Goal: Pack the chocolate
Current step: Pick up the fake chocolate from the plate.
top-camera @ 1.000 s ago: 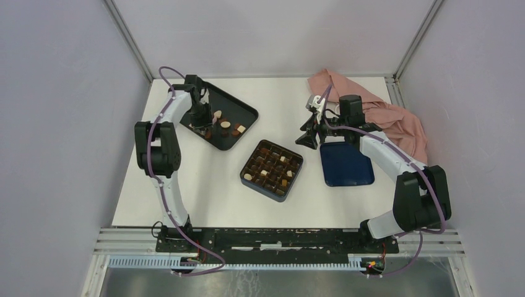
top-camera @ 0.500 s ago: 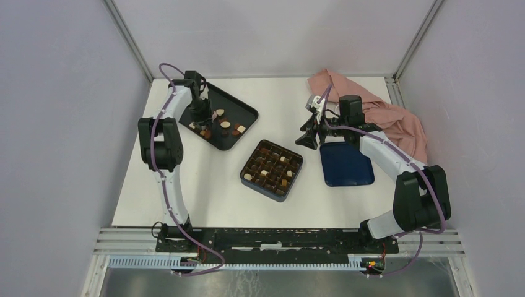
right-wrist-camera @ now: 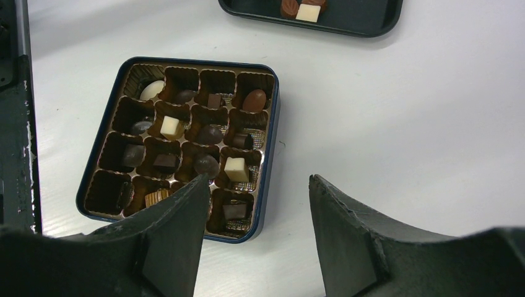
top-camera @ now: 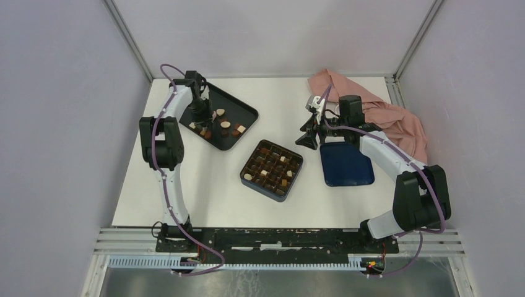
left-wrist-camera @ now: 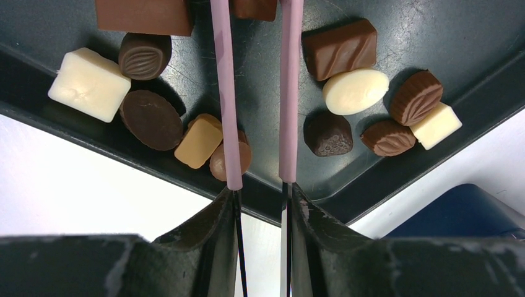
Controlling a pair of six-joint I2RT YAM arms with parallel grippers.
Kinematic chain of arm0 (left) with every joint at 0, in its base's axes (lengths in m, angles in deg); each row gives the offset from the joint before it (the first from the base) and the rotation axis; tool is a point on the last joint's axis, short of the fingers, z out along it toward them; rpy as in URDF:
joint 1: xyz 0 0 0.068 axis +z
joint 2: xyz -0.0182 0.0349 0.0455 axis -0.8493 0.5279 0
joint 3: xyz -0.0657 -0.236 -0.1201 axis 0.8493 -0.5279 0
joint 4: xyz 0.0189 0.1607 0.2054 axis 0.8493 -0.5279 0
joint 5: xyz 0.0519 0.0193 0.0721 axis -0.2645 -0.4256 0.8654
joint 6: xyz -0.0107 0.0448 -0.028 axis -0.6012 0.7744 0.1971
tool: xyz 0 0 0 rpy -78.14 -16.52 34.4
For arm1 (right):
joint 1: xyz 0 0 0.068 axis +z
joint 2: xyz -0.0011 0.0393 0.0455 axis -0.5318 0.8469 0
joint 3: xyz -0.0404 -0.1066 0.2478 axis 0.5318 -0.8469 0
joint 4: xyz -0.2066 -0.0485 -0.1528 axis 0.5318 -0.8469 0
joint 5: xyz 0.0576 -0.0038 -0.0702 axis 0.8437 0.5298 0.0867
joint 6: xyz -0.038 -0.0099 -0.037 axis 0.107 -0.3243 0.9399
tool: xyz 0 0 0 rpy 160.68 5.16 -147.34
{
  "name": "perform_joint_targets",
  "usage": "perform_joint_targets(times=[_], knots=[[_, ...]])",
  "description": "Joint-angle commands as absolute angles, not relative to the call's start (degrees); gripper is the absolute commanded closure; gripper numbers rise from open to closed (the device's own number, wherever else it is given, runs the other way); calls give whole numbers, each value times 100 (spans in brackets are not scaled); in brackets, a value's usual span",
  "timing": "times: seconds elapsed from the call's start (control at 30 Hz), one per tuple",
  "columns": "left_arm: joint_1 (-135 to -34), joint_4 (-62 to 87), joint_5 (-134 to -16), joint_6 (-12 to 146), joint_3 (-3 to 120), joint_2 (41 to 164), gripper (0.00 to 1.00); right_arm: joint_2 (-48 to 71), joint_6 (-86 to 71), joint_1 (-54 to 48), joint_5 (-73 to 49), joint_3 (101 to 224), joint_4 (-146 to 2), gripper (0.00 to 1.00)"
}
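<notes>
Loose chocolate pieces (left-wrist-camera: 355,91), dark, light brown and white, lie in the black tray (top-camera: 246,111) at the back left. My left gripper (top-camera: 199,116) hangs over that tray, its jaws (left-wrist-camera: 260,189) pressed on a pair of pink-tipped tweezers (left-wrist-camera: 223,93). The tweezer arms stand apart and run off the top edge; a brown piece (left-wrist-camera: 254,7) sits between them there, whether it is gripped I cannot tell. The dark blue grid box (top-camera: 242,179) holds several pieces (right-wrist-camera: 236,168). My right gripper (top-camera: 308,137) hovers open and empty (right-wrist-camera: 257,179) to the box's right.
A dark blue lid (top-camera: 347,164) lies flat right of the box, under the right arm. A pink cloth (top-camera: 387,114) is bunched at the back right. Grey walls close in the white table on three sides.
My left arm has shifted a little over the tray, its elbow drawing back towards the wall. The right arm has not moved.
</notes>
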State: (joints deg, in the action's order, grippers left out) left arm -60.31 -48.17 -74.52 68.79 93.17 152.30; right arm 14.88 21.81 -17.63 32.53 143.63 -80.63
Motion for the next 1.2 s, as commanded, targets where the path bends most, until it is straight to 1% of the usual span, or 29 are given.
perform_joint_targets(times=[0.0, 0.47, 0.6, 0.73, 0.87, 1.0, 1.17], knots=[[-5980, -4816, -7545, 7199, 9448, 14909, 98, 1493, 2238, -1780, 3372, 14572, -8028, 35], [-5979, -4297, -7960, 7102, 8547, 13937, 98, 1533, 2299, -1788, 3405, 14559, -8037, 35], [-5983, -4150, -8228, 7067, 8236, 13482, 98, 1532, 2369, -1782, 3461, 14543, -8052, 35], [-5997, -3779, -8724, 7025, 7472, 12620, 98, 1559, 2744, -1788, 3781, 14518, -8196, 34], [-6018, -3270, -9330, 6959, 6389, 11515, 98, 1628, 3554, -1749, 3946, 14504, -8588, 32], [-6033, -2805, -9919, 6770, 5269, 10323, 98, 1619, 4056, -1591, 3522, 14260, -8459, 27], [-6127, -2494, -10556, 6380, 4480, 9266, 98, 2018, 3667, -1237, 2898, 14515, -8544, 28]])
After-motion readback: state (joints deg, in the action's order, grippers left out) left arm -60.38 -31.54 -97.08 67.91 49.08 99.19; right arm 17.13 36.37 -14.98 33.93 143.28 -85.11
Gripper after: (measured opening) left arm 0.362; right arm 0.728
